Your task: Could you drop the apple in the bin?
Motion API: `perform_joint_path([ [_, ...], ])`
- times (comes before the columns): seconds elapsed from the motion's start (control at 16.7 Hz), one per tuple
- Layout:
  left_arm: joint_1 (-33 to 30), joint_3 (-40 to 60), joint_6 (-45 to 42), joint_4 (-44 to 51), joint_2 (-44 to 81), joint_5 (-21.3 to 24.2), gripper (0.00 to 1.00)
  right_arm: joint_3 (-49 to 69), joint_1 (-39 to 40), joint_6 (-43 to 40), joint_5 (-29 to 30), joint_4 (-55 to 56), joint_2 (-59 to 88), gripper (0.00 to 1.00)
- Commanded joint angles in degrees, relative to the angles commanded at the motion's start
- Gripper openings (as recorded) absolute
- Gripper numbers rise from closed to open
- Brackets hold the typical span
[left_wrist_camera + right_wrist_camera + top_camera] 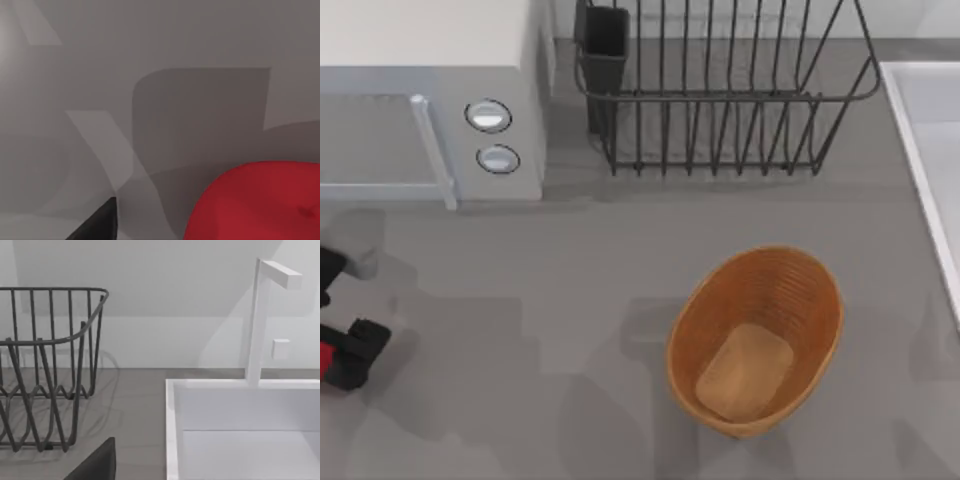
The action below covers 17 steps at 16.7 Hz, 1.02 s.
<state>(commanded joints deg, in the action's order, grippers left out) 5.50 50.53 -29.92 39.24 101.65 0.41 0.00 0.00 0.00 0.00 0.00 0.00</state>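
At the top view's far left edge the left tool (pixel 345 355) sits low over the surface (pixel 550 300), w/ a sliver of red apple (pixel 326 356) at it. It doesn't look pinched on the apple, though the frame edge cuts most of it, so that's a judgement. Left wrist view adds what the top doesn't: the apple (pixel 260 200) big and close, one dark finger (pixel 97 225) beside it. The bin (pixel 685 330) lies well apart to the right, long axis running diagonal, open side up, nothing in it. Left arm is far nearer the apple; the carry has to go rightward. Right wrist view gives dish rack (pixel 45 365) and sink (pixel 172 425); right tool's state can't be told.
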Motion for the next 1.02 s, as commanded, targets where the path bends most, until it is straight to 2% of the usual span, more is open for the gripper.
perform_joint_path([
  [0.78,0.0,0.0,0.0,0.0,0.0,0.0,0.02,0.0,0.0,0.0,0.0,0.0,0.0,1.00],
  [1.02,0.0,0.0,0.0,0.0,0.0,0.0,0.00,0.0,0.0,0.0,0.0,0.0,0.0,1.00],
])
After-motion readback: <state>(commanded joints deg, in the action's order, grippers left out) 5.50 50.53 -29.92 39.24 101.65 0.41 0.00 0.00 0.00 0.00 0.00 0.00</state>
